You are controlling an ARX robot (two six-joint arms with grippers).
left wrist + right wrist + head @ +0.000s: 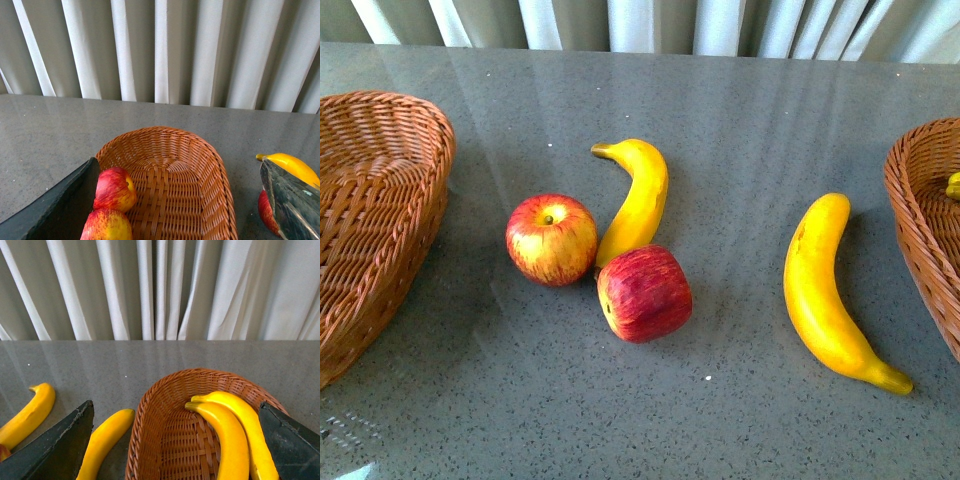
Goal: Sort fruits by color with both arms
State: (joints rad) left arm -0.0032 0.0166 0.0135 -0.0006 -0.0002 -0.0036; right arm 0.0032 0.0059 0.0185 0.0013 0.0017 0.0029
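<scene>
- the streaked apple (551,240) and the darker red apple (644,293) sit close together in the middle of the bench (750,110). the darker one is tipped on its side and touches the curved banana (638,200) lying just behind them.
- the second banana (830,295) lies alone, well apart from the others and near the right basket (918,240).
- to my eye the apples are hard, glossy and round, so they are likely to roll or slip. a hold across the widest part looks safest.
- the bananas look light, stiff and smooth. i'd take them across the thick middle, not at the tapering tips.
- the left end effector (177,167) hangs over the left basket (222,180) with its jaws spread wide and nothing between them. the stored apples (116,189) already lie in that basket.
- the right end effector (176,406) is likewise spread and empty, above the stored bananas (227,440) in the right basket.
- neither arm shows in the front view, and the frame cuts off both baskets there.
- that view shows only a yellow sliver in the right basket and none of the left basket's apples.
- in the left wrist view a dark finger covers most of an apple beside the basket.
- i can't tell whether the streaked apple touches the curved banana.
</scene>
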